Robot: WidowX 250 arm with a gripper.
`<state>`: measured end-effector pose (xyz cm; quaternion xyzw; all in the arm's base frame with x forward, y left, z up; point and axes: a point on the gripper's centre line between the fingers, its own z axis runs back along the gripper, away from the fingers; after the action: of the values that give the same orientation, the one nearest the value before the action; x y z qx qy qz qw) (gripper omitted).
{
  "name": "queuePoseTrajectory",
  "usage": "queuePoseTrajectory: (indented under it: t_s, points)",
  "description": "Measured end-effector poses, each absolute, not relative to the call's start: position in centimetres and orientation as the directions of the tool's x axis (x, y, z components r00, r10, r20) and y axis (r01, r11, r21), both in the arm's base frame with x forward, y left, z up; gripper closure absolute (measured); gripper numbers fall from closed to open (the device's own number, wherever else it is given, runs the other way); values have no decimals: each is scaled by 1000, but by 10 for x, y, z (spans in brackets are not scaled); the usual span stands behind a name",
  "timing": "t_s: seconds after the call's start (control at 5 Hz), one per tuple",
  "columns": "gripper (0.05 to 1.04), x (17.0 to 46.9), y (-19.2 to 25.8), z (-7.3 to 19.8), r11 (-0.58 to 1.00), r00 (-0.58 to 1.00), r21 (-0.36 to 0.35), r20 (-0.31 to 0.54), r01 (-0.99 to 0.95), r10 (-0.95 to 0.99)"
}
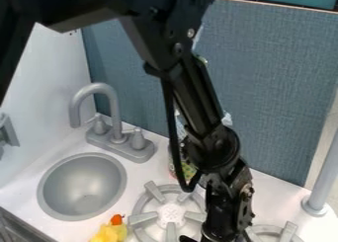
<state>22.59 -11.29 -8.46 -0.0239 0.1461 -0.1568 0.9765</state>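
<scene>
a round gray sink basin is recessed in the white counter. a gray faucet (curved spout, two handles) stands just behind it. a white side panel meets a blue-gray back panel behind the faucet. a gray post rises from a round flange at the right edge of the view.
</scene>
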Motion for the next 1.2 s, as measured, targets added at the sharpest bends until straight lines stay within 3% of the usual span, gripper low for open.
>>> queuePoseTrajectory:
  t_s: [0.2, 0.6, 0.8, 1.0, 1.2]
  points:
    - [133, 231, -108, -85, 953, 914, -83, -272, 290, -301]
    - [711, 236, -107, -92, 949, 907, -88, -282, 302, -314]
    - [914, 238, -108, -91, 946, 902, -86, -286, 311, -323]
    - [982, 237, -112, -88, 934, 887, -75, -295, 349, -355]
    - [987, 239, -123, -78, 919, 873, -39, -301, 392, -385]
